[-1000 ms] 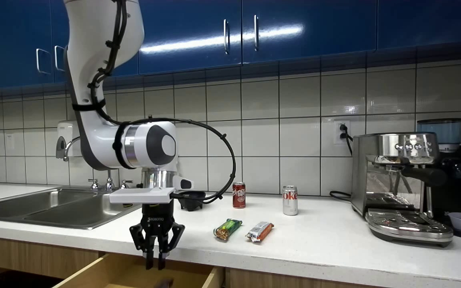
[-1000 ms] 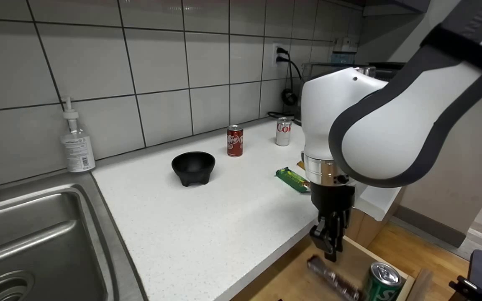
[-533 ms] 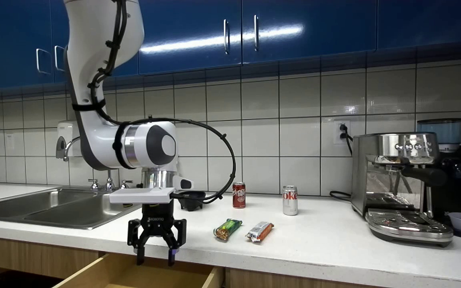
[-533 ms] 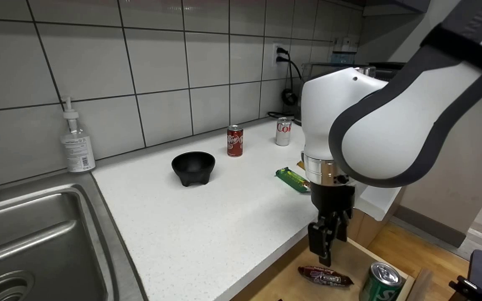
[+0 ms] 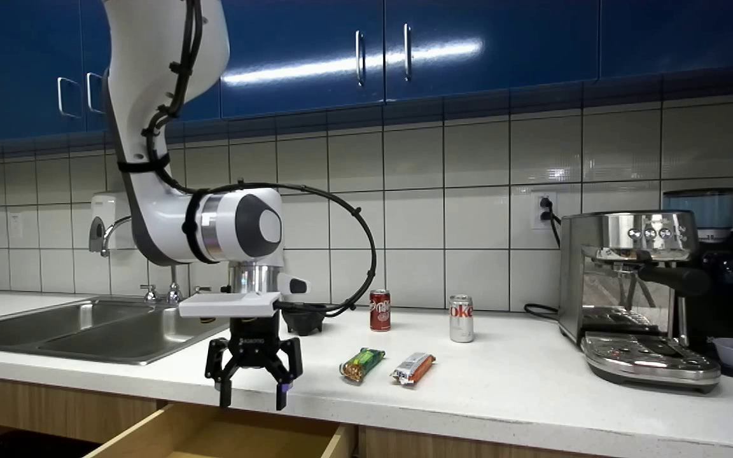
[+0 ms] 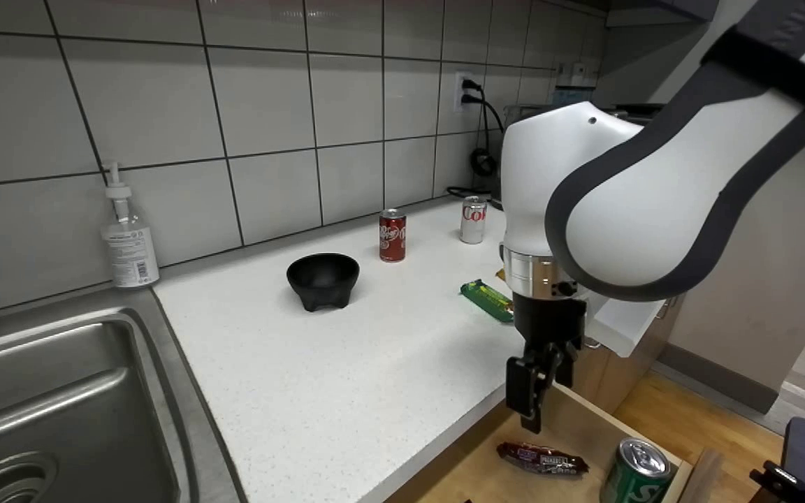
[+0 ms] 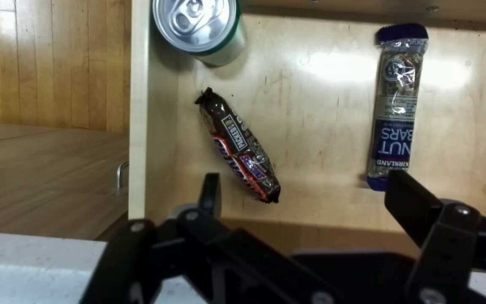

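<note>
Robotiq gripper (image 5: 253, 399) points down over the wooden drawer (image 5: 245, 436), left of centre and low in an exterior view, its two black fingers spread well apart with only air between them. Below it, near the middle of the wrist view, a Snickers bar (image 7: 243, 152) lies slantwise on the drawer floor, one end toward the upper left, clear of the fingertips. At the upper left of the wrist view, a green soda can (image 7: 203, 31) stands upright beside the drawer wall. Toward the right of that view, a Kirkland nut bar (image 7: 395, 114) lies nearly vertical in the frame, its lettering upside down.

On the white counter (image 6: 346, 377), a Dr Pepper can (image 5: 380, 310) and a silver Coke can (image 5: 461, 319) stand upright in both exterior views. A green-wrapped bar (image 5: 362, 364) and an orange-and-white wrapped bar (image 5: 413, 369) lie side by side to the right of the gripper. Near the centre of an exterior view sits a black footed bowl (image 6: 323, 279), with a steel sink (image 6: 189, 402) at lower left. An espresso machine (image 5: 627, 305) occupies the right of an exterior view.
</note>
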Motion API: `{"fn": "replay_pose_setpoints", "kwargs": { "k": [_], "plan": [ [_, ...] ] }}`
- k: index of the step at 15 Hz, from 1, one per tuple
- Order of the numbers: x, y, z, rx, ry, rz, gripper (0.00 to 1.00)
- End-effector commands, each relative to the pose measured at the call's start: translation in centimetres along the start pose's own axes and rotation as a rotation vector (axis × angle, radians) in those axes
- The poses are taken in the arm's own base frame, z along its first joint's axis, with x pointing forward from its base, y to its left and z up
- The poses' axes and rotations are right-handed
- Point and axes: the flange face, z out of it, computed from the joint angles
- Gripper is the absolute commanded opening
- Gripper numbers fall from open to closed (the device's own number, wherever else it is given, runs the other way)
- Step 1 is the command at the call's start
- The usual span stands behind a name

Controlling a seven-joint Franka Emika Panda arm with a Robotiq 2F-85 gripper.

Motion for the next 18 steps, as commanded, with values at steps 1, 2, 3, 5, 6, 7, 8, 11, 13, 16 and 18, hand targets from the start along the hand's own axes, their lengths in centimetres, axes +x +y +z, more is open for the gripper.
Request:
{"fn": "replay_pose_setpoints", "kwargs": {
  "k": [1,2,3,5,6,7,8,11,13,16,18],
  "plan": [
    [0.6,0.7,-2.1,-0.014,0.046,0.01,1.0],
    [0.8,0.9,-2.5,-0.014,0.054,0.011,1.0],
    [1.1,1.1,-2.9,-0.015,0.064,0.011,1.0],
    [1.7,1.6,-3.5,-0.017,0.08,0.014,1.0],
    [2.0,1.9,-3.8,-0.016,0.087,0.014,1.0],
    [2.4,2.2,-4.1,-0.018,0.095,0.014,1.0],
    [2.7,2.4,-4.4,-0.019,0.102,0.011,1.0],
    [3.7,3.1,-5.4,-0.028,0.125,0.004,1.0],
    [4.4,3.8,-5.9,-0.034,0.14,-0.002,1.0],
    [5.2,4.8,-6.7,-0.043,0.159,-0.011,1.0],
    [5.6,5.4,-7.1,-0.046,0.168,-0.018,1.0]
  ]
}}
